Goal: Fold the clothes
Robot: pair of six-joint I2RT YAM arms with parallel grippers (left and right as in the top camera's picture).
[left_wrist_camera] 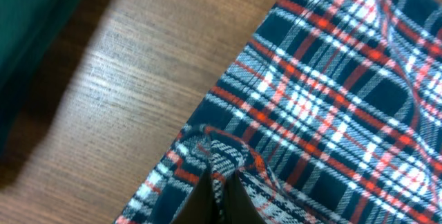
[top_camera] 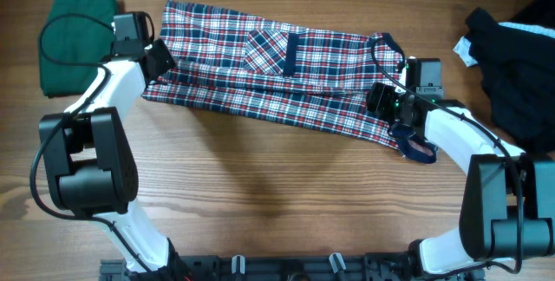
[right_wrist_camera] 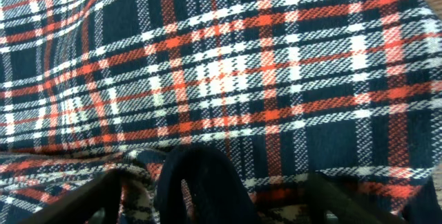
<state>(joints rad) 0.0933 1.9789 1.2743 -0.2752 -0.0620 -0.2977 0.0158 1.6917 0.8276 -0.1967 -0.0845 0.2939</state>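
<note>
The dress (top_camera: 260, 68) is red-white-navy plaid, near a dark-green garment (top_camera: 74, 38) and black garment (top_camera: 520, 81).

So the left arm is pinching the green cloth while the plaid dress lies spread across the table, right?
Not quite: the left gripper is shut on an edge of the plaid dress, not the green cloth, as the left wrist view shows. The dress does lie spread across the table.
</note>
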